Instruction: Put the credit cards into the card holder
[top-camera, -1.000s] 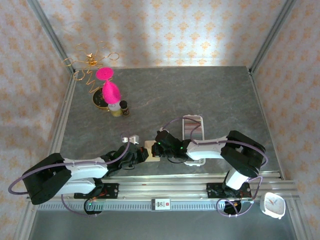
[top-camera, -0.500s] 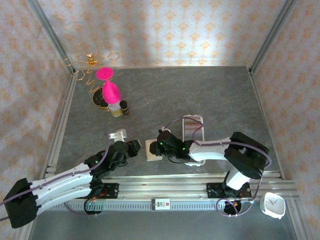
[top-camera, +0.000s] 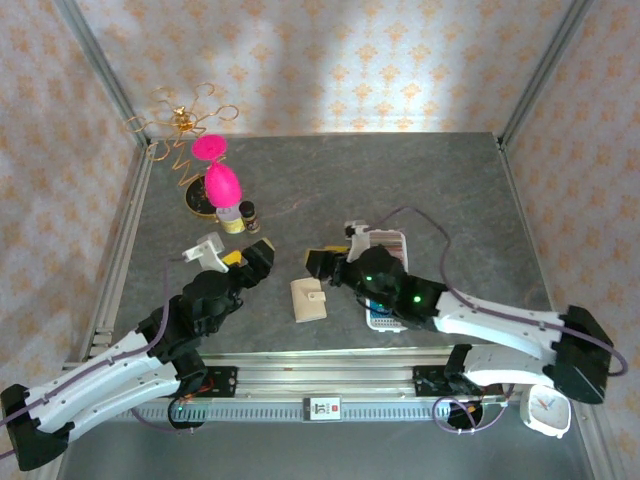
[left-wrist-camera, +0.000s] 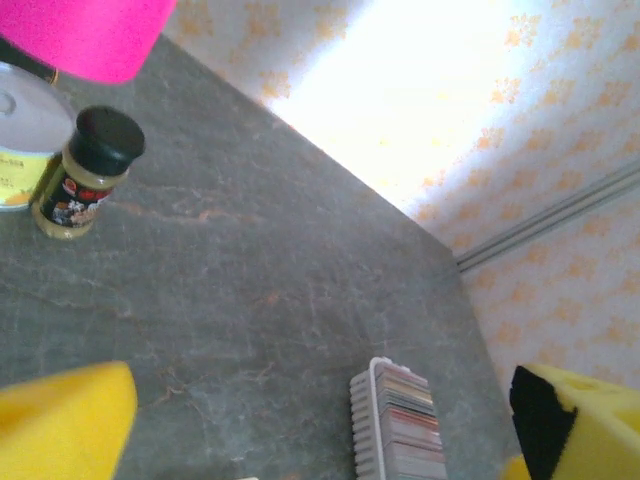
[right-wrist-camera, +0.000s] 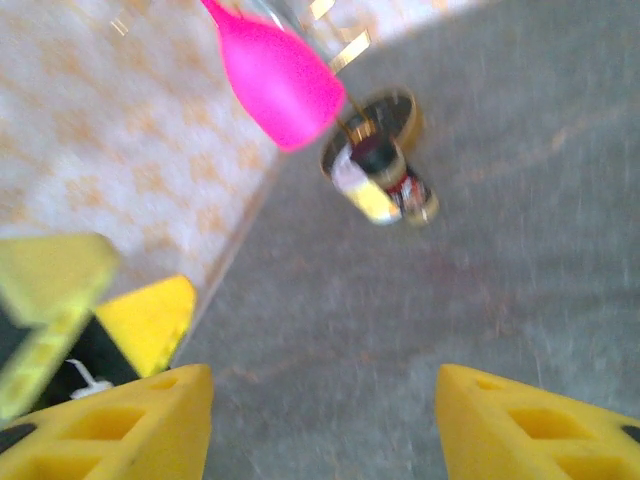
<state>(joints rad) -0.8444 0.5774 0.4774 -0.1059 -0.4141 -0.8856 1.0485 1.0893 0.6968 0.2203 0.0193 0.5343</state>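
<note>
Over on the left of the bench (top-camera: 450, 200), the left pincer (top-camera: 248, 256) hangs above the grey top. Its yellow fingers are spread wide, with nothing between them. Just to its right the card holder (top-camera: 308, 300) lies flat with its little snap tab showing on top, clear of both arms. It looks folded shut to me. I'd guess it is light and soft, the sort of thing that skids or flops when nudged. One pincer would do best to pin it by an edge or hold the flap back.

Next comes the right pincer (top-camera: 325, 260), near the holder's far corner, its jaws also parted and empty. Beyond it, partly under that arm, sits a white tray (top-camera: 388, 240) with the credit cards (left-wrist-camera: 400, 425) packed in a row, grey and pinkish. They strike me as thin, stiff and slick. Pinching one across its faces at a free edge seems safest.
</note>
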